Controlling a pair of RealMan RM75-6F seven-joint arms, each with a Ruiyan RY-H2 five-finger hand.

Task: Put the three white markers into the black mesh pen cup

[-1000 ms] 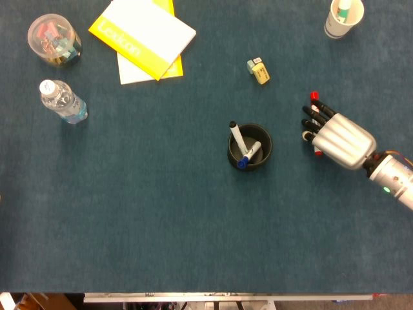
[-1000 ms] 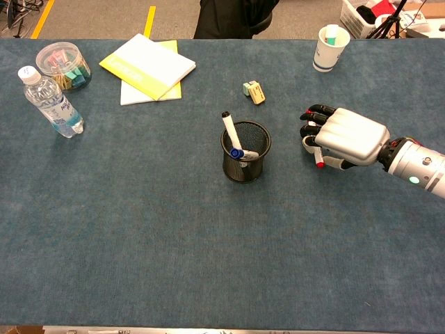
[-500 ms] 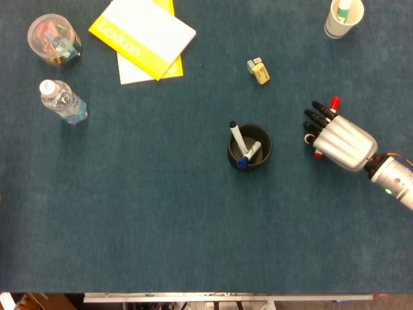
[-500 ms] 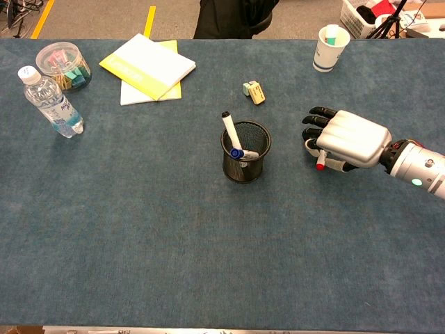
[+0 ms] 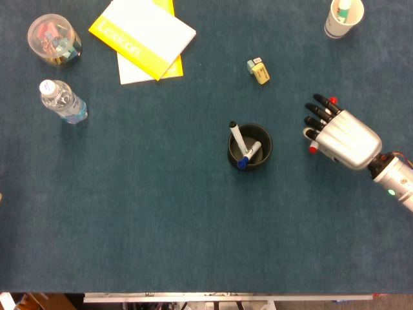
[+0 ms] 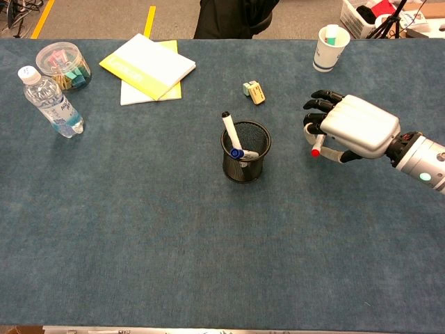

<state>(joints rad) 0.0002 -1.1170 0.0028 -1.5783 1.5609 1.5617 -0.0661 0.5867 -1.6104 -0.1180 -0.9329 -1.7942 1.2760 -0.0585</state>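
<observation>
The black mesh pen cup (image 5: 250, 146) (image 6: 245, 152) stands near the table's middle with two white markers in it, one black-capped (image 5: 236, 136) (image 6: 228, 128) and one blue-capped (image 5: 248, 155) (image 6: 241, 152). To its right my right hand (image 5: 339, 132) (image 6: 348, 127) grips the third white marker, whose red cap (image 5: 312, 148) (image 6: 316, 150) pokes out under the fingers; its red tail (image 5: 332, 101) shows beyond the fingertips in the head view. The hand hovers a little above the cloth. My left hand is in neither view.
A small eraser (image 5: 258, 70) (image 6: 254, 91) lies behind the cup. A paper cup (image 5: 342, 17) (image 6: 330, 47) stands at the back right. At the back left are a yellow notebook (image 5: 143, 36), a water bottle (image 5: 62, 101) and a clear jar of clips (image 5: 53, 39).
My right hand has closed round the red-capped marker and lifted it off the cloth, drifting slightly right and back. The cup and its two markers have not moved.
</observation>
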